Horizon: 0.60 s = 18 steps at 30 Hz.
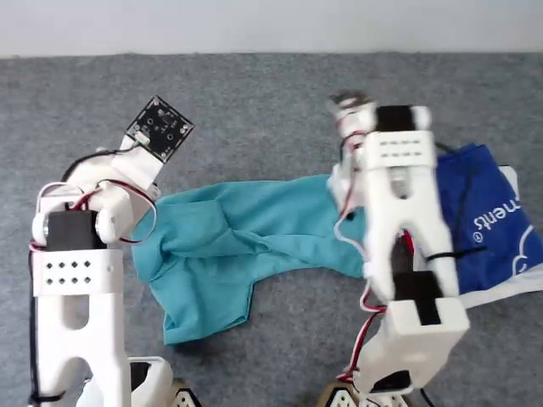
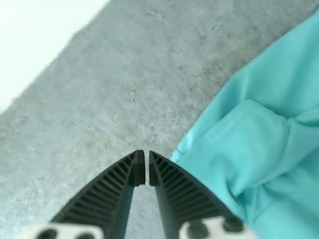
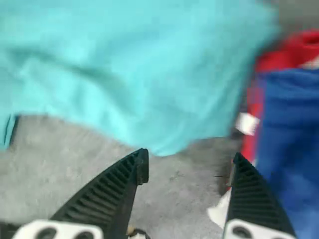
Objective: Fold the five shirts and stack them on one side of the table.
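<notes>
With the teal shirt (image 1: 229, 242) crumpled on the surface (image 1: 254, 102), my right gripper (image 3: 189, 167) spread at its edge and my left gripper (image 2: 147, 169) pressed together beside it — I'd open left, pinch both hems, pull flat.

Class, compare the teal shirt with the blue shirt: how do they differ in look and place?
The teal shirt is plain; the blue shirt carries white print. The teal shirt lies crumpled in the middle; the blue shirt sits at the side, partly hidden by the right arm. Both lie on the grey table.
</notes>
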Tool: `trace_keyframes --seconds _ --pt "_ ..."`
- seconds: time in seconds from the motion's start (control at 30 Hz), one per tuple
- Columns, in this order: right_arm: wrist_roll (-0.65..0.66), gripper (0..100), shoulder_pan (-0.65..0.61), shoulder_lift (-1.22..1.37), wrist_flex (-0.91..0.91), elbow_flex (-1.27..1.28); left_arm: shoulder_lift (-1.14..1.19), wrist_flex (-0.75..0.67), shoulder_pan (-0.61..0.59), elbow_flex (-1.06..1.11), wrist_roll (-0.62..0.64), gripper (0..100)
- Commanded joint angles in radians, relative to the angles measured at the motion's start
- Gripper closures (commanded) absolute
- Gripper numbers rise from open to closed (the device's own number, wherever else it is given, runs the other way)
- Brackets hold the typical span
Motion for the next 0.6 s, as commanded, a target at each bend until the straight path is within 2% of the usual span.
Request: trace_keyframes --seconds 0.0,0.1,0.27,0.43,0.57 --pt "0.054 74.2 -0.105 -0.054 0.031 0.068 -0.020 -0.017 -0.005 -0.054 0.012 99" --pt "0.069 74.1 -0.165 -0.051 0.025 0.161 -0.020 0.003 0.009 -0.013 0.012 99" --pt "0.071 73.9 -0.163 -0.059 -0.024 0.311 -0.020 0.014 0.006 0.104 0.011 98" --pt "0.074 73.4 -0.073 -0.061 0.005 0.331 -0.015 0.000 0.006 0.202 0.009 98" --pt "0.077 68.8 -0.021 -0.058 0.002 0.359 -0.014 -0.006 0.008 0.229 0.009 98"
